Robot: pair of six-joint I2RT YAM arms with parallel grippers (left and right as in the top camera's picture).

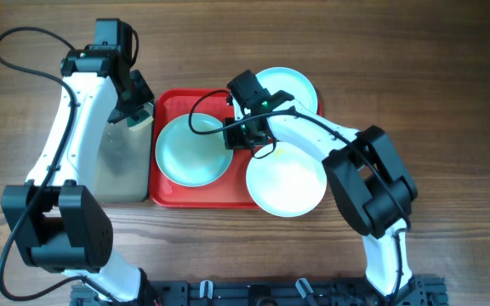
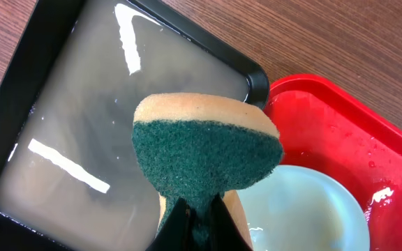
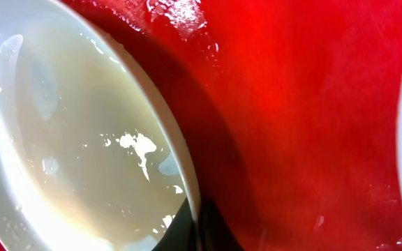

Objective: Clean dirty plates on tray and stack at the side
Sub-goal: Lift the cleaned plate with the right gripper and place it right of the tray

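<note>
The red tray (image 1: 167, 106) lies mid-table. One pale turquoise plate (image 1: 192, 153) sits in its left half with milky liquid in it. My right gripper (image 1: 240, 136) is shut on that plate's right rim; the right wrist view shows the rim (image 3: 180, 160) between the jaws (image 3: 199, 226). A second plate (image 1: 289, 87) lies over the tray's far right corner. A third plate (image 1: 286, 183) lies over its near right edge. My left gripper (image 1: 134, 115) is shut on a green and yellow sponge (image 2: 208, 146) and holds it above the black tray's far right corner.
A black tray (image 1: 100, 183) of cloudy water lies left of the red tray, touching it; its rim corner (image 2: 257, 77) shows in the left wrist view. Bare wooden table (image 1: 449, 85) surrounds both trays. The right arm reaches across the two right-hand plates.
</note>
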